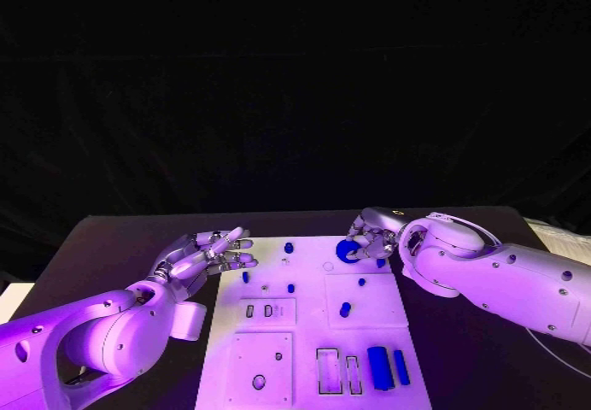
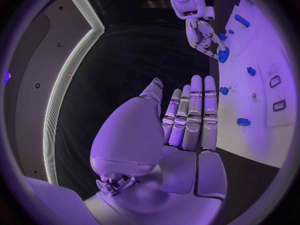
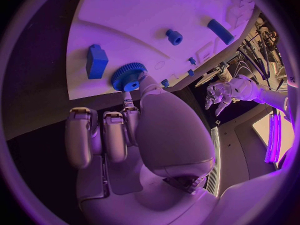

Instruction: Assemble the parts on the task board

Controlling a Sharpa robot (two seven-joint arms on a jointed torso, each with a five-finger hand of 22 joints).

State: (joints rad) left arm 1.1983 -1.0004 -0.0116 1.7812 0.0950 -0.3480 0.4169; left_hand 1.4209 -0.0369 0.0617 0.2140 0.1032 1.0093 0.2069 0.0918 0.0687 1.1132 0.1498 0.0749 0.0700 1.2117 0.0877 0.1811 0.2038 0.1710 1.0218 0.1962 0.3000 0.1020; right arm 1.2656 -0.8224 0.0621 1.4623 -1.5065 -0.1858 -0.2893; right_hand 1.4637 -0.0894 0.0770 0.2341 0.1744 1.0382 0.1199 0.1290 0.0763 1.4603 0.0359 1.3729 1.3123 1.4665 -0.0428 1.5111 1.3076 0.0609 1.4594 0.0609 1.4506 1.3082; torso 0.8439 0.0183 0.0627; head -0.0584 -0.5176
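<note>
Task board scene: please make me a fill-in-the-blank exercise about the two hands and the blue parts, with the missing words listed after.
1. The right hand touches a round blue ____ at the far edge of the task board.
2. The left hand holds ____, its fingers straight.
3. The two long blue bars lie at the board's ____ right corner in the head view.

Missing words: gear; nothing; near

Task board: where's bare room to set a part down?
Free: the task board panel under the small blue part, and black table left of the left hand. Crowded: far right corner, where the right hand touches the blue gear.
</note>
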